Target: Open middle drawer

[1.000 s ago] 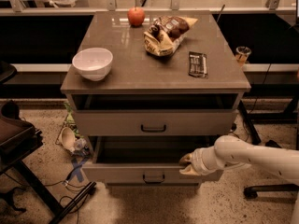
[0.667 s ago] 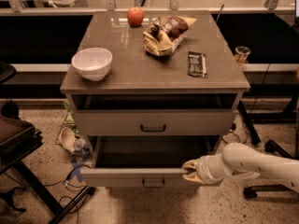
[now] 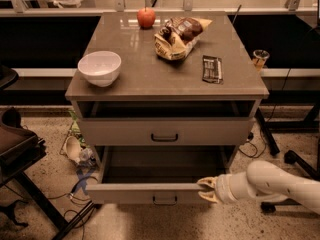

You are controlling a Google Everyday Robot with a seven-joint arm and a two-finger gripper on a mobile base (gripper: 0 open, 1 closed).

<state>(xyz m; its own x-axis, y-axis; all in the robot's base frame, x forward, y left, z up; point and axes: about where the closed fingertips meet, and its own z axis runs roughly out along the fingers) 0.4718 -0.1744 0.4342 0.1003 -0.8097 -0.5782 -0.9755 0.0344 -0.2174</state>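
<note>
The middle drawer [image 3: 130, 193] is a wide grey-beige drawer with a small black bar handle [image 3: 165, 200] at the centre of its front. It stands pulled well out, and its shallow dark grey inside [image 3: 165, 166] shows. My gripper [image 3: 204, 190] reaches in from the right on a white arm [image 3: 275, 184]. It is shut on the top edge of the drawer's front, right of the handle. Above it, the taller-fronted drawer [image 3: 125, 131] with a like handle sits a little way out under the countertop.
On the countertop [image 3: 150, 74] are a white bowl [image 3: 99, 67], a red apple [image 3: 146, 17], a chip bag [image 3: 177, 36] and a dark snack bar [image 3: 212, 68]. A black chair [image 3: 17, 149] stands at the left. Cables and clutter [image 3: 75, 151] lie on the floor left of the cabinet. Black frame legs [image 3: 267, 134] stand at the right.
The middle drawer has slid further out toward the camera. My gripper has moved forward with its front edge.
</note>
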